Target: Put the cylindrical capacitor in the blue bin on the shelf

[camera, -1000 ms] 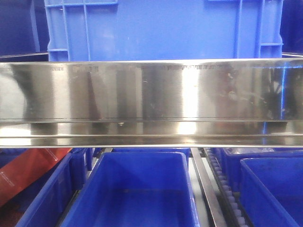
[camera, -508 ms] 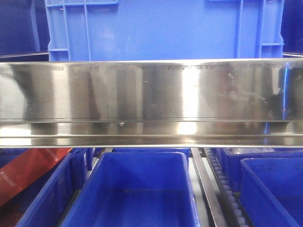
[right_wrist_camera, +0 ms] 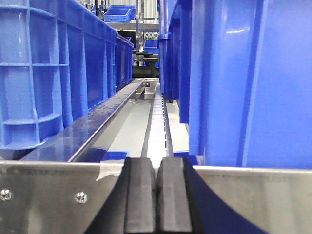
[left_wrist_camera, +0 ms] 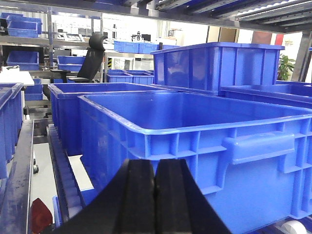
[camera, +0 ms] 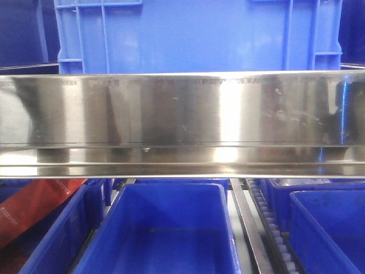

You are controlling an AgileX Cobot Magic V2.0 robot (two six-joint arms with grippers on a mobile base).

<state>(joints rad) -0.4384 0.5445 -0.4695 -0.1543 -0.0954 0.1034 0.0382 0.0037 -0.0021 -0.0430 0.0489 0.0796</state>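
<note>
Up front, the shelf (camera: 182, 123) fills the frame: a broad brushed-steel rail, mirror-bright with vertical glare bands, and a ribbed blue crate (camera: 197, 34) standing on the level above it. Below the rail sit smooth-walled blue bins, one open-topped and rectangular in the middle (camera: 165, 228), another to the right (camera: 328, 228), with a narrow roller track (camera: 268, 228) of small white wheels running between them. A red flat piece (camera: 34, 208) leans at the lower left.

Over to the left wrist view: the left gripper (left_wrist_camera: 155, 197) has its black fingers pressed flat together, nothing visible between them, and just past them stands a large blue bin (left_wrist_camera: 204, 141), moulded plastic with ribbed rim and a handle lug, interior bare as far as can be seen.

Right wrist view now: the right gripper (right_wrist_camera: 157, 195) is likewise clamped tight on nothing, pointing down a white roller lane (right_wrist_camera: 157, 122) between tall blue bin walls, a steel rail (right_wrist_camera: 58, 195) with screw heads just ahead.

The cylindrical capacitor shows in none of the views; it may sit beyond the frames.
</note>
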